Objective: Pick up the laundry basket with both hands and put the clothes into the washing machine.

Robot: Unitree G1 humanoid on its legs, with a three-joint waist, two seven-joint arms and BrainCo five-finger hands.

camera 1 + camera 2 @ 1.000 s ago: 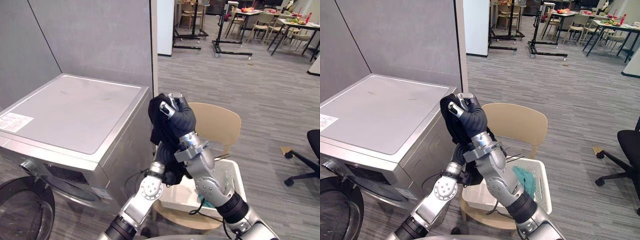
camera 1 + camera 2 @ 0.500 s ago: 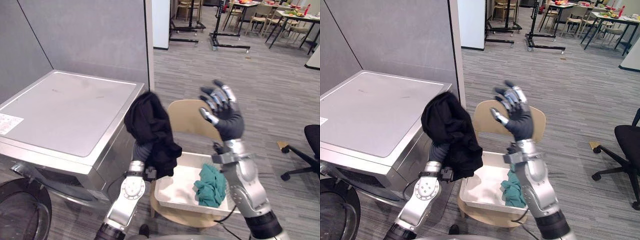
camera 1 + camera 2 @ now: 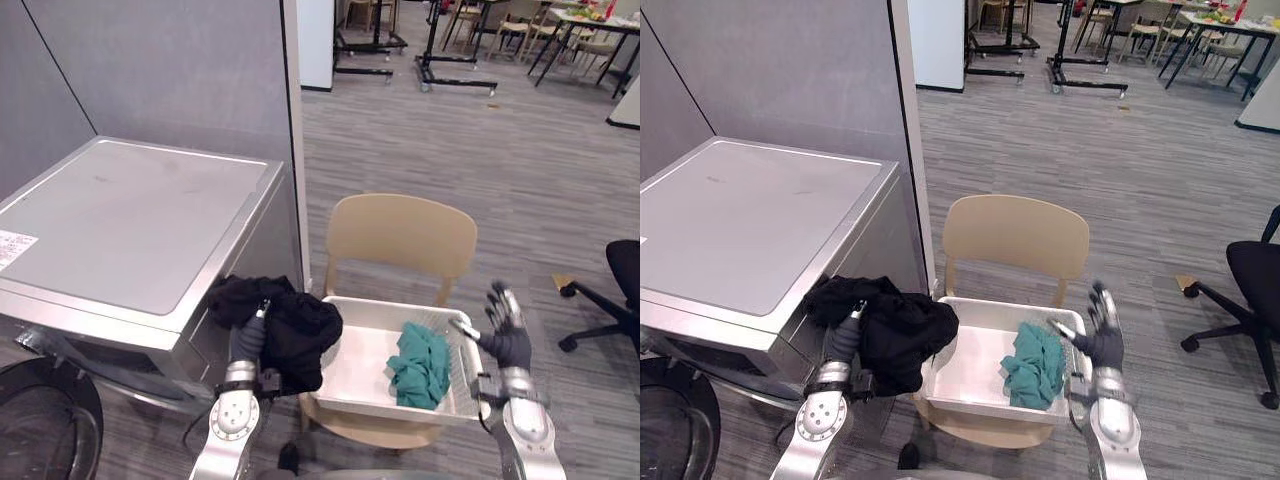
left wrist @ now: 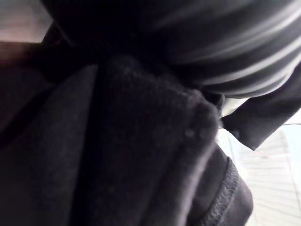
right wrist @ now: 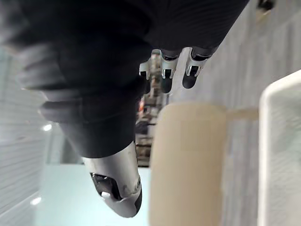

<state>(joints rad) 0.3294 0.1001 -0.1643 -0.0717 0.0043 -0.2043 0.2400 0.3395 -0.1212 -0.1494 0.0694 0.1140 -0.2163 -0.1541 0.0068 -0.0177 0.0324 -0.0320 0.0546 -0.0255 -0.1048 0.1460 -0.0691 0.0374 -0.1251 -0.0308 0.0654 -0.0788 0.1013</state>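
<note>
The white laundry basket (image 3: pixel 352 368) is sitting on a beige chair (image 3: pixel 402 235) with a teal garment (image 3: pixel 420 362) lying in it, while a black garment (image 3: pixel 295 335) is draping over the left hand (image 3: pixel 246 342) between the basket and the washing machine (image 3: pixel 130 225), held in that hand's grip. The right hand (image 3: pixel 508 342) is hovering just beside the basket's right rim, fingers spread and holding nothing. A white label (image 3: pixel 22 246) is showing on the machine's top, its print too small to read.

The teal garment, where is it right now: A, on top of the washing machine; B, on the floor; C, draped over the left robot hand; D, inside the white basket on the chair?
D: the teal garment lies inside the white basket that sits on the tan chair.
</note>
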